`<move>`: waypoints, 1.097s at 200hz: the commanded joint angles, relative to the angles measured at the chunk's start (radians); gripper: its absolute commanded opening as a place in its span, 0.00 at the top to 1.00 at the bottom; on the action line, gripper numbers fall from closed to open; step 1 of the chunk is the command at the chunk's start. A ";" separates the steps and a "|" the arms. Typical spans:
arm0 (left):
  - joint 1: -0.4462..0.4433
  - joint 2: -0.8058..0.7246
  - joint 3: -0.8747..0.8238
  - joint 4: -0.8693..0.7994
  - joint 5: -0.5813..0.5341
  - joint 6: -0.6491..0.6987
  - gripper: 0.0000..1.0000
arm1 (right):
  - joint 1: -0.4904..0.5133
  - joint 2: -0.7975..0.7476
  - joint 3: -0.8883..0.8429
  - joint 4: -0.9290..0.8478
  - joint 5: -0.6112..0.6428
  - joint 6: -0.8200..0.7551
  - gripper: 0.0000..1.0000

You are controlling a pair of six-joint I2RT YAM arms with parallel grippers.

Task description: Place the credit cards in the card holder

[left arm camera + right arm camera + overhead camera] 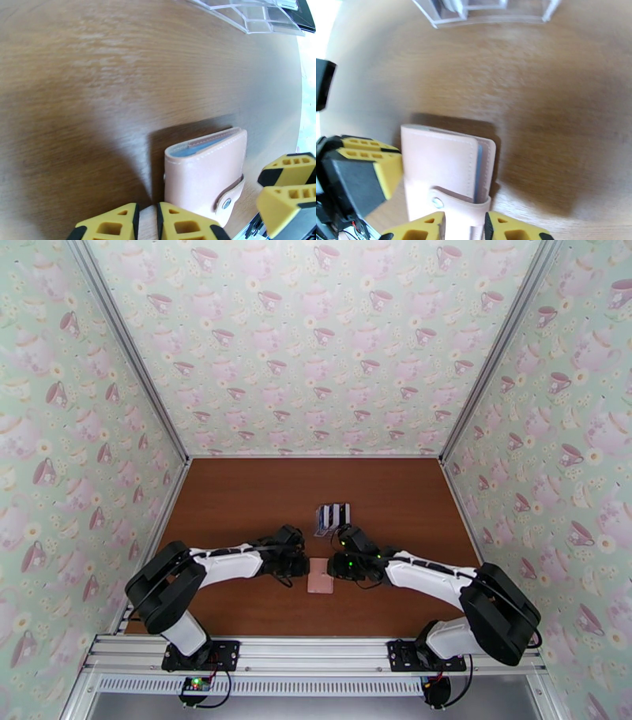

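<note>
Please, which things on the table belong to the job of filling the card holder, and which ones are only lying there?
For the job:
card holder, folded shut, between the two arms
cards, black and white, standing in the rack

Only lying there:
rack, clear plastic, behind the card holder; it merely stores the cards

The brown wooden table (237, 500) carries a closed dusty-pink card holder (320, 576) lying flat near the front middle; a clear slotted rack (332, 518) stands just beyond, apart.
</note>
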 commanded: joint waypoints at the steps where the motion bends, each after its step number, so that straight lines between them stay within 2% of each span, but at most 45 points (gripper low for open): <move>1: 0.006 0.015 0.025 -0.024 0.004 0.023 0.78 | -0.001 -0.016 -0.015 -0.005 0.005 -0.006 0.66; 17: 0.007 -0.005 0.021 -0.043 -0.012 0.024 0.78 | -0.001 -0.032 -0.015 -0.007 0.015 -0.007 0.65; 37: 0.008 -0.040 0.021 -0.079 -0.041 0.033 0.77 | -0.003 -0.055 -0.009 -0.011 0.031 -0.022 0.57; 64: 0.019 -0.102 0.041 -0.163 -0.110 0.070 0.65 | -0.035 -0.075 0.009 -0.026 0.027 -0.065 0.52; 85: 0.054 -0.155 0.047 -0.210 -0.145 0.093 0.48 | -0.084 -0.104 0.026 -0.041 0.015 -0.105 0.43; 91: 0.071 -0.167 0.049 -0.218 -0.145 0.099 0.38 | -0.100 -0.116 0.032 -0.049 0.016 -0.117 0.40; 108: 0.117 -0.201 0.053 -0.233 -0.139 0.118 0.19 | -0.165 -0.152 0.049 -0.063 0.009 -0.142 0.29; 121: 0.151 -0.225 0.063 -0.248 -0.139 0.132 0.01 | -0.211 -0.174 0.064 -0.069 -0.004 -0.161 0.20; 136: 0.188 -0.253 0.074 -0.261 -0.144 0.149 0.00 | -0.266 -0.194 0.087 -0.088 -0.003 -0.185 0.14; 165: 0.259 -0.308 0.088 -0.271 -0.161 0.176 0.00 | -0.368 -0.226 0.130 -0.112 -0.012 -0.216 0.08; 219: 0.393 -0.356 0.119 -0.294 -0.211 0.207 0.00 | -0.543 -0.256 0.185 -0.126 0.052 -0.267 0.03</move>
